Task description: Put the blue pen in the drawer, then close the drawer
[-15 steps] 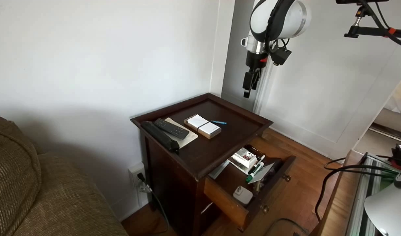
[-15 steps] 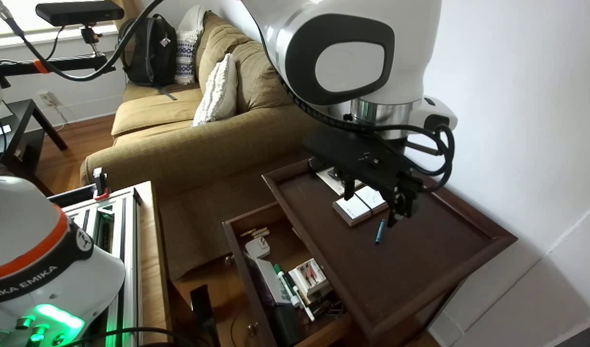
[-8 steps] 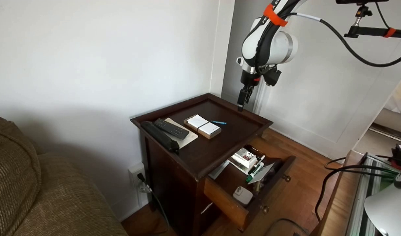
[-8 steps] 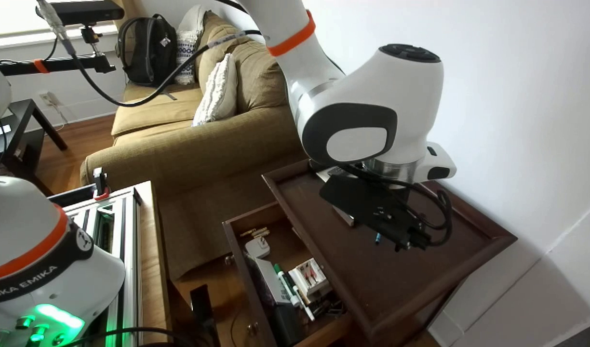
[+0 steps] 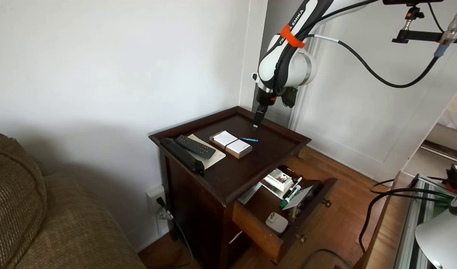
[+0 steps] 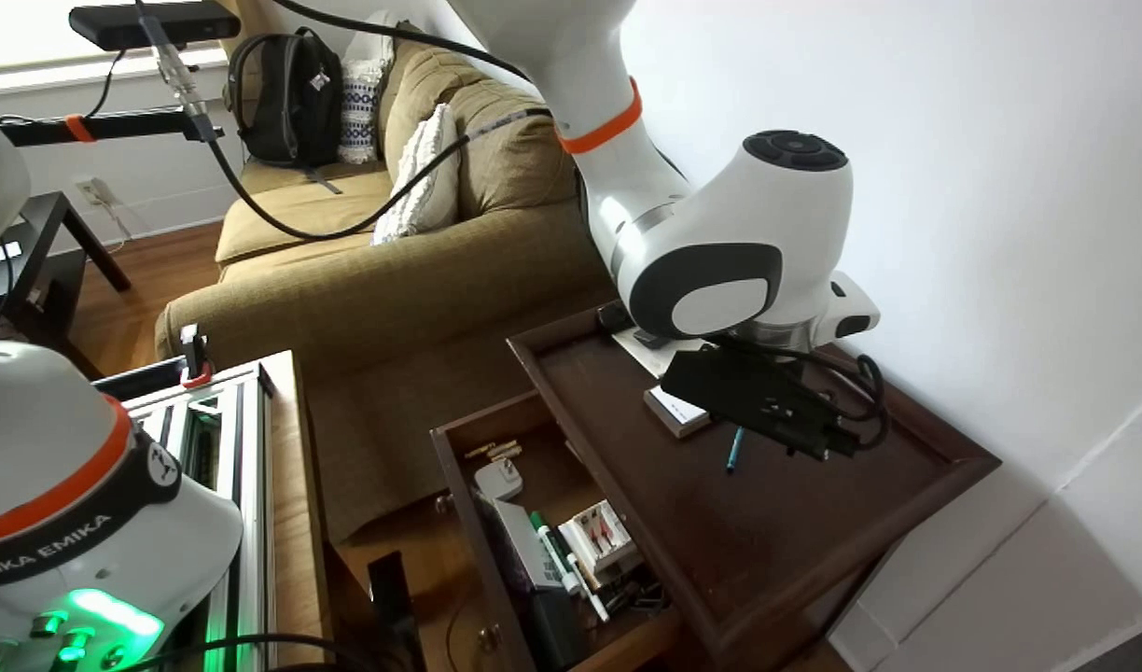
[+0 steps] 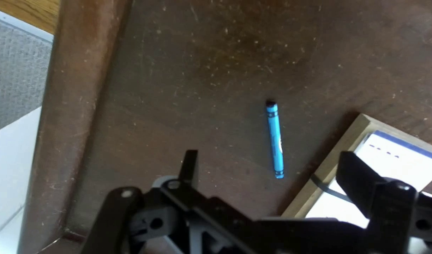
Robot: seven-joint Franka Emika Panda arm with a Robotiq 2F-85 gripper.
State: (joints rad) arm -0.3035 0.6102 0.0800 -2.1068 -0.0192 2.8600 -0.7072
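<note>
The blue pen point(image 5: 249, 139) lies on the dark-brown side table top, beside a banded notepad. It also shows in the wrist view point(image 7: 275, 141), lying nearly lengthwise. My gripper point(image 7: 268, 154) is open and empty. In the wrist view the pen lies between the two spread fingers, with its lower end nearest the gripper. In an exterior view the gripper point(image 5: 255, 126) hangs above the table top, near the pen and apart from it. The drawer point(image 5: 256, 232) is pulled out below the table top; its inside also shows in an exterior view point(image 6: 552, 462).
The notepad point(image 5: 232, 144) on its wooden base sits beside the pen, under one finger in the wrist view. A remote point(image 5: 195, 146) and a black case point(image 5: 182, 155) lie farther along. The table has a raised rim point(image 7: 75, 106). The drawer holds markers point(image 5: 290, 197) and a white charger point(image 5: 276, 223).
The arm has come down toward the table top. In an exterior view the gripper has also moved left, closer to the pen. The pen and drawer have not moved.
</note>
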